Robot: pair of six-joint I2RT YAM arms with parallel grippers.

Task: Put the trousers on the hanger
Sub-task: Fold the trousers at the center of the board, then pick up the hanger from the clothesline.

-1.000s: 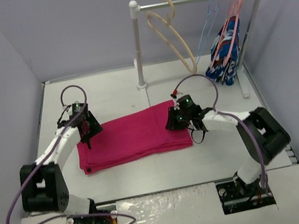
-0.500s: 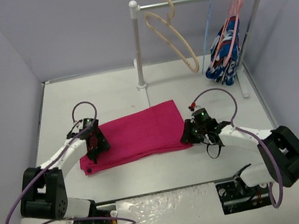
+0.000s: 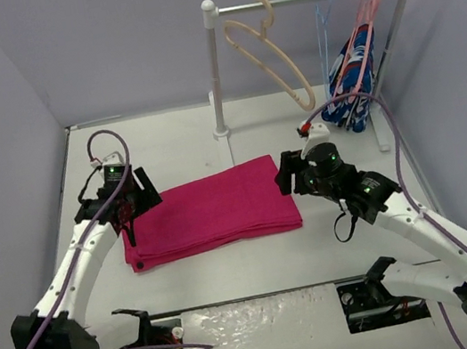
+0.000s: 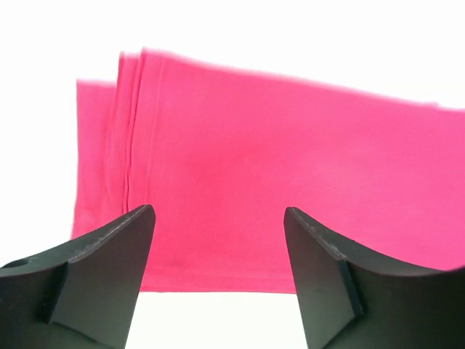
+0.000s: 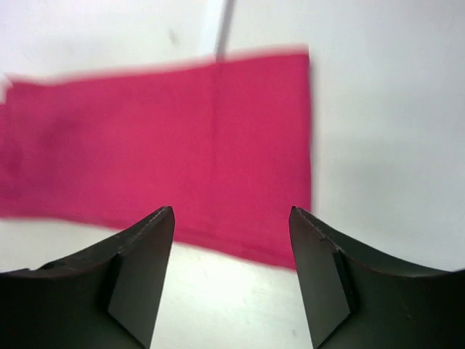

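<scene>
Left arm (image 3: 81,260) runs from its base at 7 o'clock up toward 12, wrist bent in toward the 9 o'clock end of the trousers (image 3: 213,210). Right arm (image 3: 413,220) stretches long from 5 o'clock toward 11 and ends at the cloth's 3 o'clock end. The trousers lie folded flat mid-bench (image 3: 174,144) as a long strip, with one set of jaws at each short end. The top view alone shows the hanger (image 3: 271,55), hung by its hook on the rail (image 3: 302,0) at 1 o'clock from the trousers and well apart from the left arm, its lower end close to the top of the right wrist. That view doesn't resolve the jaw gaps, but the wrist views do. Left wrist: left jaws spread with nothing between them, fingertips (image 4: 134,229) dark at 7 and 5 o'clock. Trousers (image 4: 276,167) fill the view beyond them, with stacked fold edges at 10 o'clock and the near cloth edge crossing the gap. Right wrist: right jaws also spread and holding nothing, fingertips (image 5: 156,240). Trousers (image 5: 182,138) are ahead at 12 o'clock, their corner at 1 to 2 o'clock, near edge slanting across the gap. Can't tell whether either tip touches the cloth.
</scene>
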